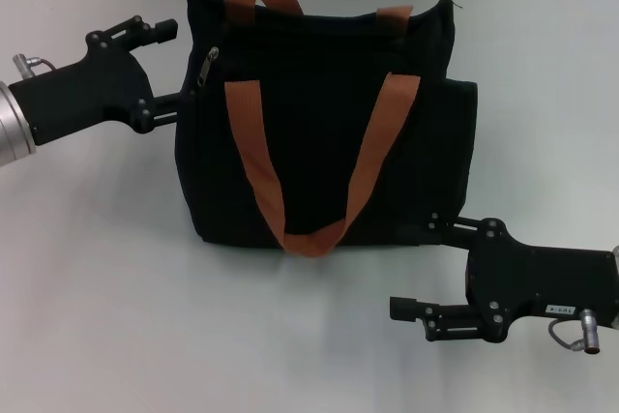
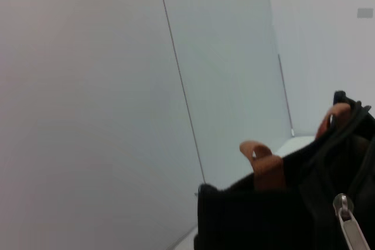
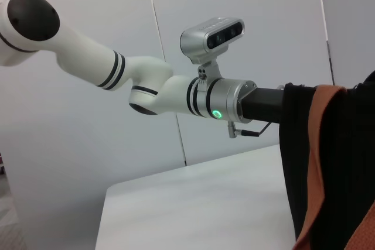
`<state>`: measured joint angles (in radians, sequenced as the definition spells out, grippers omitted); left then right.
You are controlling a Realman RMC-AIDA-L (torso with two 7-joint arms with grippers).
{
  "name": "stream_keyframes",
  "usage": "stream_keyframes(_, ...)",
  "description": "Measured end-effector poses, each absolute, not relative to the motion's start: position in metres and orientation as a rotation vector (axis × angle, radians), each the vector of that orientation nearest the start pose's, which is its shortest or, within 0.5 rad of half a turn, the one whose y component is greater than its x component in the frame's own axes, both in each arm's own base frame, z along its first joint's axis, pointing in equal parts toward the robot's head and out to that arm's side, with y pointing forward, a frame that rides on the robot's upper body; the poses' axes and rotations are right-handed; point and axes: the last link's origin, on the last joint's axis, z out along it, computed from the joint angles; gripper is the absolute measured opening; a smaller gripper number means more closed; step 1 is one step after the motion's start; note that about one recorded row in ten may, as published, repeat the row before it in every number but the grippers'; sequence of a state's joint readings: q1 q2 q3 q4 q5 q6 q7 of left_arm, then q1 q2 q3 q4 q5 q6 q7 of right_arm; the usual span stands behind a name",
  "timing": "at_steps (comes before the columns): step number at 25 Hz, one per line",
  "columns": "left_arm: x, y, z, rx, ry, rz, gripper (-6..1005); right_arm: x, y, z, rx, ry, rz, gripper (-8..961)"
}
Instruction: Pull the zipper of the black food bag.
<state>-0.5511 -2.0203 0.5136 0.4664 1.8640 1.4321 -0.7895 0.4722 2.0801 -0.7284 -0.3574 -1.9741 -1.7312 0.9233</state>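
The black food bag (image 1: 324,132) stands upright mid-table, its orange-brown handles (image 1: 261,157) draped over the front. The silver zipper (image 1: 210,61) hangs near the bag's top left corner and also shows close up as a slider with pull tab (image 2: 350,226) in the left wrist view. My left gripper (image 1: 174,63) is open at the bag's left side, level with the zipper, and its lower finger reaches the fabric. My right gripper (image 1: 416,265) is open by the bag's lower right corner, one finger against the base.
A white table (image 1: 116,297) lies under everything, with bare surface in front of the bag and to its left. A pale panelled wall (image 2: 117,86) runs behind. In the right wrist view, the left arm (image 3: 146,86) reaches in behind the bag (image 3: 345,162).
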Motion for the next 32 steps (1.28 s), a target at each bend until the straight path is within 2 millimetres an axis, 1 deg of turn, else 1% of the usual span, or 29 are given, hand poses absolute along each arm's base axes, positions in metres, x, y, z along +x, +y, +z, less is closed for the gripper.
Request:
stream_keyframes(4,-0.286,0.351,0.025,-2.386,-0.102,-0.667,750,0.268,0.258,-0.046,-2.871,0.332,0.981,810)
stream_keyframes(9,-0.292,0.346,0.027,-2.362,-0.102,-0.663,711,0.268,0.258,-0.045,-2.868,0.333,0.985,810)
stream_keyframes(17,-0.294,0.343,0.028,-2.312,-0.069,-0.672,648,0.267,0.259,-0.044,-2.861,0.332,0.993,809)
stream_keyframes(20,-0.292,0.342,0.023,-2.31,-0.048,-0.673,547,0.268,0.259,-0.044,-2.861,0.332,0.993,809)
stream_keyframes(26,-0.29,0.34,0.021,-2.316,-0.033,-0.687,332,0.267,0.258,-0.044,-2.864,0.332,1.008,809)
stream_keyframes(28,-0.288,0.338,0.022,-2.319,-0.025,-0.708,252,0.264,0.255,-0.042,-2.868,0.324,1.046,810)
stream_keyframes(29,-0.287,0.336,0.022,-2.32,-0.018,-0.725,212,0.259,0.254,-0.04,-2.871,0.314,1.094,810)
stream_keyframes(30,-0.287,0.336,0.022,-2.32,-0.018,-0.725,185,0.259,0.254,-0.04,-2.871,0.314,1.094,810)
stream_keyframes(32,-0.287,0.334,0.023,-2.314,-0.008,-0.733,131,0.254,0.253,-0.035,-2.874,0.311,1.163,810)
